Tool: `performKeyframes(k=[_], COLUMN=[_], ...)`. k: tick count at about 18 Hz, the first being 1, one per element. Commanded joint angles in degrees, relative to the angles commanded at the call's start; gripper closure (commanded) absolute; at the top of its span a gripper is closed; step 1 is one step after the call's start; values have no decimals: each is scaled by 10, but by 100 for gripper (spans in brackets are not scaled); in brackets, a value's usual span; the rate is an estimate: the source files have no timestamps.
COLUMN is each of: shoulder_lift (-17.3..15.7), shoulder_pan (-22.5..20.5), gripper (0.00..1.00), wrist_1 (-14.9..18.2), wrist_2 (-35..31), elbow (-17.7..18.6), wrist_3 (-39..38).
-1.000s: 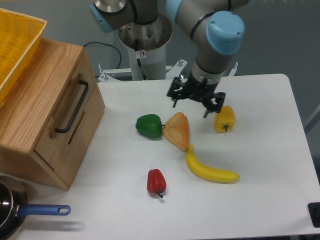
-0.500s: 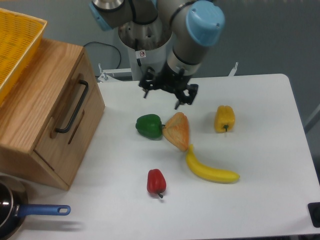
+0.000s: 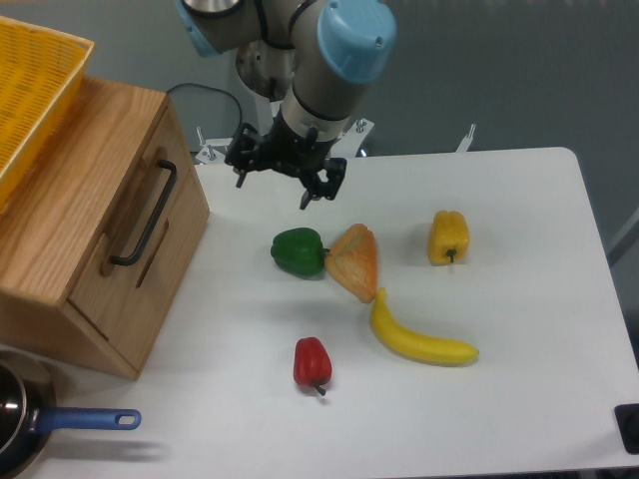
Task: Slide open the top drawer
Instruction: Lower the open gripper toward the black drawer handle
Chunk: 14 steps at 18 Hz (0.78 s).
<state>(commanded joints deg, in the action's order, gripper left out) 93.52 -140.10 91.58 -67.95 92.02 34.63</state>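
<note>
The black two-finger gripper (image 3: 273,191) hangs above the white table (image 3: 519,329), between the cabinet on the left and the scattered produce, with its 2 fingers spread apart and nothing between them; it touches nothing. The light oak wooden top drawer (image 3: 130,215), with its flat front panel and long thin black metal bar handle (image 3: 146,214), sits in the upper part of the light oak wooden cabinet (image 3: 60,200) at the left edge of the table, its front flush with the cabinet face, so it is closed. The gripper is to the right of the handle, near but clearly apart from it. A yellow plastic basket (image 3: 30,90) rests on top of the cabinet. On the table below the gripper lies a green bell pepper (image 3: 299,250), touching a tan wedge-shaped pastry (image 3: 353,260), whose lower end meets a yellow banana (image 3: 419,340). A yellow bell pepper (image 3: 448,237) lies well to the right, and a red bell pepper (image 3: 312,363) lies nearer the front edge. A dark pan with a blue handle (image 3: 85,420) shows at the bottom left corner.
</note>
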Motion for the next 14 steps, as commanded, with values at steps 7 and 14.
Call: performKeyframes(k=[7, 14], shoulder_lift=[3, 17], shoulder_pan=[41, 55], gripper=[0, 0], wrist_1=[2, -2], wrist_2=[18, 44], elbow=[3, 2], wrist_3=[-53, -67])
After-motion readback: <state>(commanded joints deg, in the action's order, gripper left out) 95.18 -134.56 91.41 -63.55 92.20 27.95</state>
